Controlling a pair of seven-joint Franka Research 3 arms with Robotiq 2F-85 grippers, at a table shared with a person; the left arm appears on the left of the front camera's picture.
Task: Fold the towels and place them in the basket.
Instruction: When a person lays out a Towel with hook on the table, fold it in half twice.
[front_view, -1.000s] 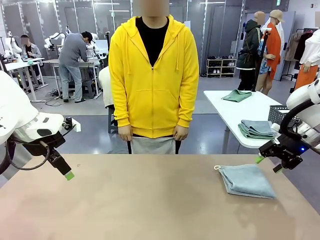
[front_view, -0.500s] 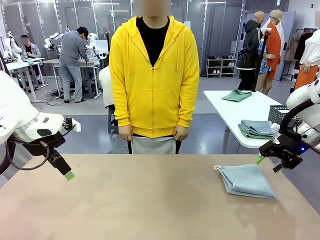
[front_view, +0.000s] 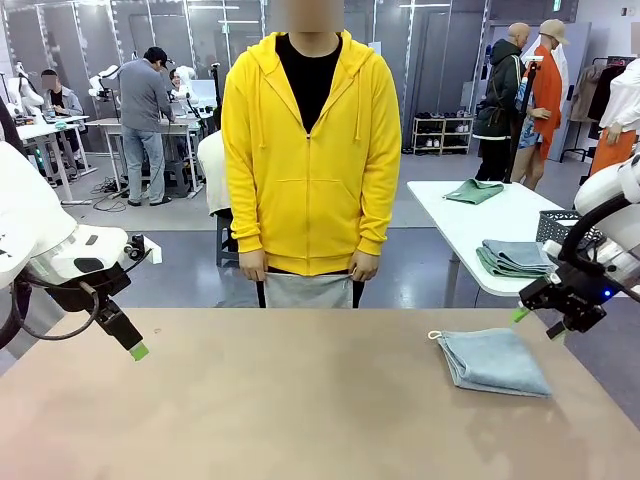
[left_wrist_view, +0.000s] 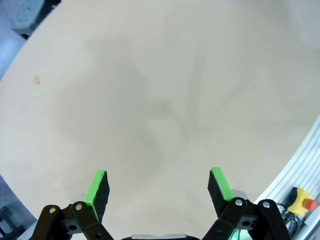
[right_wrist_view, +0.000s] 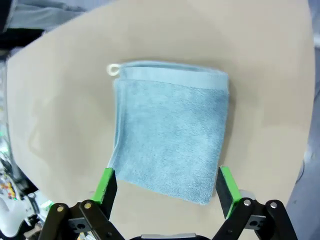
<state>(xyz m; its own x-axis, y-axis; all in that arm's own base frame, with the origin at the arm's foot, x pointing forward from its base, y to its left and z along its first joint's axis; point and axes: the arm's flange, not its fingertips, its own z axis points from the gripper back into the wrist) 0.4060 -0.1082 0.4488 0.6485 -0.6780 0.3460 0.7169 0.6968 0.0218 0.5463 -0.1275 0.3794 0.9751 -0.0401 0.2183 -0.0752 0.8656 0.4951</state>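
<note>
**Both tools spread wide; blue towel folded on the tabletop**

The right tool (right_wrist_view: 165, 182) is seen with its green-padded fingers (right_wrist_view: 106, 184) spread wide and nothing held between them. It is poised above one edge of a light blue terry towel (right_wrist_view: 172, 130), which is not touched. In the front view the right tool (front_view: 537, 326) is held over the right side of the beige tabletop (front_view: 300, 410), near the towel's far right corner.

The left tool (left_wrist_view: 158, 182) is likewise spread wide and empty, with bare tabletop (left_wrist_view: 150, 90) beneath it. A yellow box with a red button (left_wrist_view: 301, 201) is seen beyond the tabletop's edge. In the front view the left tool (front_view: 135, 347) is held over the tabletop's left edge, well apart from the towel.

The light blue terry towel (front_view: 493, 362) is laid flat on the right part of the tabletop, folded into a rough square. A small white loop (front_view: 434, 336) is seen at its far left corner.

At the far side a person in a yellow zip hoodie (front_view: 310, 150) is stood, with the person's hands (front_view: 252, 268) lowered at the tabletop's far edge. A pale grey cloth (front_view: 307, 290) is seen between them; whether it is held cannot be told.

Farther back, on a white side table (front_view: 450, 215), folded grey-green towels (front_view: 513, 257) are stacked. A dark grey lattice-sided basket (front_view: 556, 228) is partly hidden behind the right arm.
</note>
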